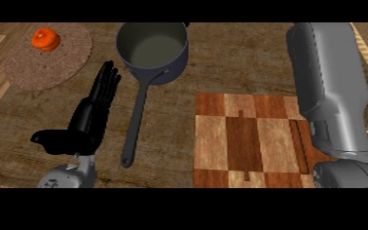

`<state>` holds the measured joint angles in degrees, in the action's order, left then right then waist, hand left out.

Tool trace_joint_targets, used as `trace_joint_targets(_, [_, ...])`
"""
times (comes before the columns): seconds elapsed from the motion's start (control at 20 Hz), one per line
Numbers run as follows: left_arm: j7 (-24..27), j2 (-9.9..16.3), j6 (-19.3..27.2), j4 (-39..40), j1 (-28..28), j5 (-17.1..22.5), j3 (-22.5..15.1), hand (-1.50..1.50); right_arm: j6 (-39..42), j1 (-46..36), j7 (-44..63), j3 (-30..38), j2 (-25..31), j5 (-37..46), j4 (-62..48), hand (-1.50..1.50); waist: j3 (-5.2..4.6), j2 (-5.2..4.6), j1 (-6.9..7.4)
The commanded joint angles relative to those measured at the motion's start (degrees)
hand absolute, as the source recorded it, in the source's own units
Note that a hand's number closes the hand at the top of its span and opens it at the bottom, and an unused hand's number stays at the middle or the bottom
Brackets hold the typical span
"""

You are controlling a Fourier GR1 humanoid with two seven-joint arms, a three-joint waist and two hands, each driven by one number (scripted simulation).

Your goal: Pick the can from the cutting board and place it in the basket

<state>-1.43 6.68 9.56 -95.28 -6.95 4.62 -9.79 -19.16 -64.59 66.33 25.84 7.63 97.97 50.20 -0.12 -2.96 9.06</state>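
Note:
The wooden cutting board [244, 141] lies at the lower right with bare patchwork squares; no can shows on it or anywhere else. No basket is in view either. My left hand [92, 112] rests open on the counter at the left, fingers straight and pointing away, thumb out to the left. My right forearm [327, 83] stretches up over the board's right side to the picture's upper edge, and its hand is out of sight beyond that edge.
A dark saucepan [152, 48] stands at the top centre, its long handle [135, 126] running down toward me between my left hand and the board. On a round brown mat [61, 63] at the top left sits a small orange object [45, 39].

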Motion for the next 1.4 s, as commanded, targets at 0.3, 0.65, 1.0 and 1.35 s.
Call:
trace_joint_targets(0.3, [0.6,0.3,0.6,1.4,0.7,-0.1,1.7,0.00,0.9,-7.0,17.8,6.1,0.4,12.0,-10.7,1.50,-0.05,0.86,-2.92])
trace_joint_targets(0.65, [3.4,-0.6,1.2,2.8,2.8,-0.7,1.7,0.00,-5.4,-5.2,17.3,10.3,0.6,15.9,-12.3,1.50,0.04,1.19,-4.49])
trace_joint_targets(1.0, [1.0,0.0,2.0,2.1,2.6,-0.1,3.6,0.00,-6.2,-2.9,16.9,14.1,-1.2,18.7,-12.4,1.50,0.10,1.93,-6.41])
trace_joint_targets(1.35, [0.5,1.4,0.3,-2.0,5.2,1.1,4.0,0.00,-8.0,1.4,13.8,19.1,-1.1,19.0,-13.7,1.50,0.16,2.13,-6.42])
